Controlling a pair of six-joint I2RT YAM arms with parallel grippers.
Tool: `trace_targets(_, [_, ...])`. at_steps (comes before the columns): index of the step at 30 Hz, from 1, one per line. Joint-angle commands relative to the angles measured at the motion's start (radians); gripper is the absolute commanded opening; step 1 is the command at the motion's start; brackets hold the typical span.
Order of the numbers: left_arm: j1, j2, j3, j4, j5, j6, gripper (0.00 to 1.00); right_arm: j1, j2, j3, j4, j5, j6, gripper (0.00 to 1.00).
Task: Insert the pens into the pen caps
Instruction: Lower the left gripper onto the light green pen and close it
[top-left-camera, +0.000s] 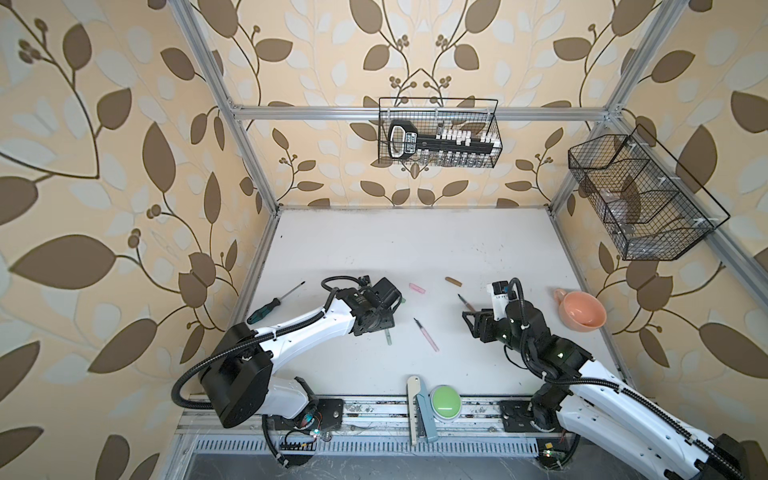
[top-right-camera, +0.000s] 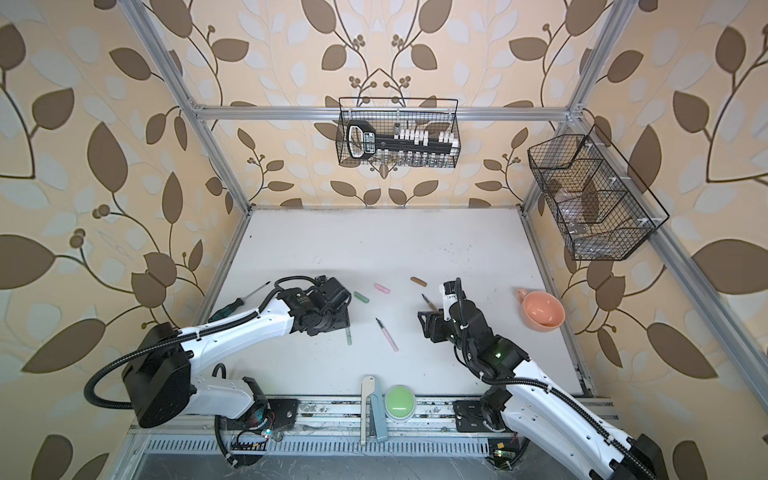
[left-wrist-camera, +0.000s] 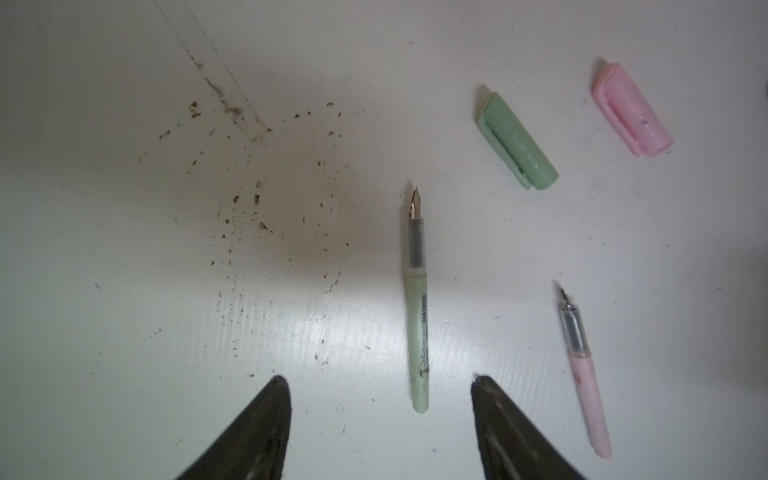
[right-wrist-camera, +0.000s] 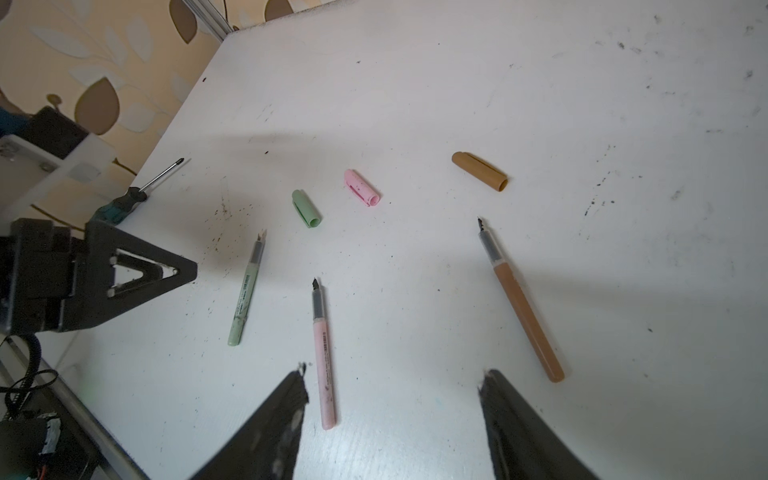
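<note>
The left arm (top-left-camera: 299, 328) and right arm (top-left-camera: 598, 395) reach forward, left pincer (left-wrist-camera: 380, 384) and right pincer (right-wrist-camera: 395, 374) tilted down, jaws apart.
</note>
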Motion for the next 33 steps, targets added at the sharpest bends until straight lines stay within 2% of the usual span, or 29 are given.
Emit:
trace_targets(1, [-0.022,0.061,0.05,-0.023,-0.037,-0.028,0.64,0.002,-0.04,-0.037,0.03,-0.034,0.048,0.68])
trace_targets(5, [-0.033,0.107,0.036,0.054,0.014,-0.037,0.58,-0.004,-0.054,-0.054,0.037,-0.037,0.057,0.68])
trace_targets(11, [-0.036,0.152,0.018,0.084,0.032,-0.037,0.49,-0.006,-0.043,-0.056,0.04,-0.048,0.061,0.67])
trace_targets(22, [-0.036,0.249,0.027,0.114,0.059,-0.009,0.41,-0.011,-0.014,-0.042,0.065,-0.08,0.067,0.66])
trace_targets(25, [-0.036,0.281,0.033,0.109,0.064,-0.002,0.33,-0.011,-0.015,-0.041,0.072,-0.078,0.071,0.66])
trace_targets(33, [-0.036,0.307,0.046,0.104,0.082,0.011,0.19,-0.014,-0.009,-0.029,0.063,-0.085,0.072,0.66])
